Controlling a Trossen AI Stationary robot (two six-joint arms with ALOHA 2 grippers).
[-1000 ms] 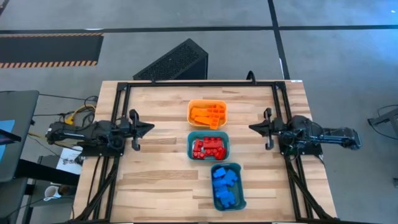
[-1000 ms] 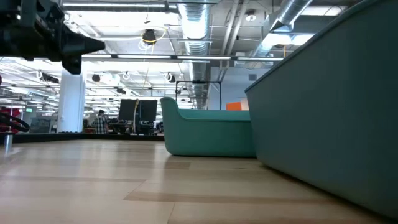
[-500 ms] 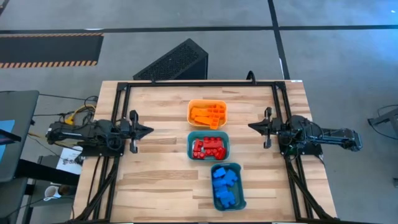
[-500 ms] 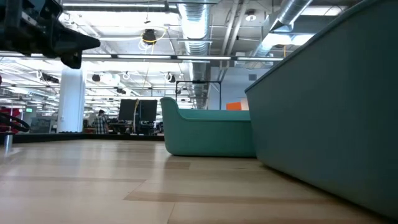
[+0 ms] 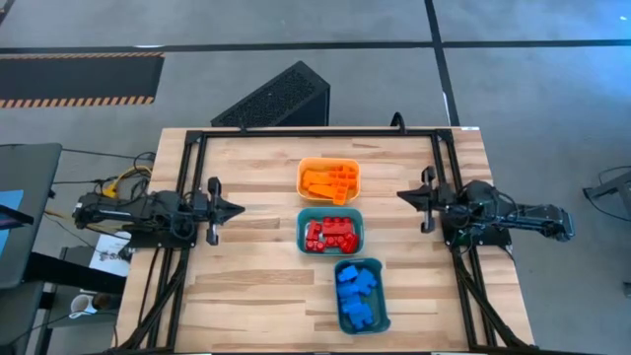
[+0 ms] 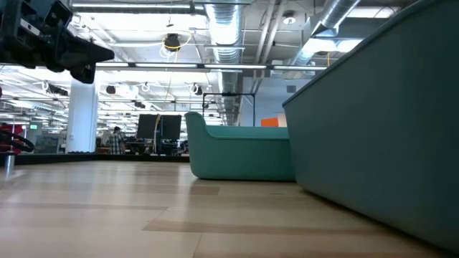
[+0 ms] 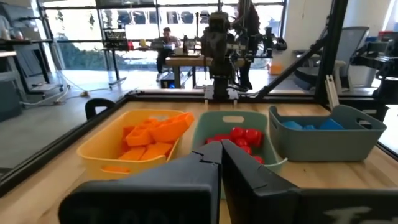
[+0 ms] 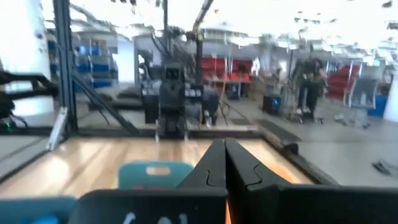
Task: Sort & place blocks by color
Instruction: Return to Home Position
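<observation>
Fingers (image 7: 199, 165) of the left gripper (image 5: 237, 207) and the right gripper (image 5: 399, 197) are pressed together, holding nothing.
Both pairs of tips point inward at three bins between them, well apart from either. The orange blocks (image 5: 330, 180) lie in the orange bin (image 5: 328, 161), the red blocks (image 5: 330, 234) in the middle teal bin (image 5: 301, 232), and the blue blocks (image 5: 355, 293) in the end teal bin (image 5: 385, 296).

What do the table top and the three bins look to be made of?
Table top: wood, likely glued planks; pale strips with grain and seams, matte. Orange bin, middle teal bin and end teal bin: probably moulded plastic; even colour, rounded rims, smooth with a slight sheen.
</observation>
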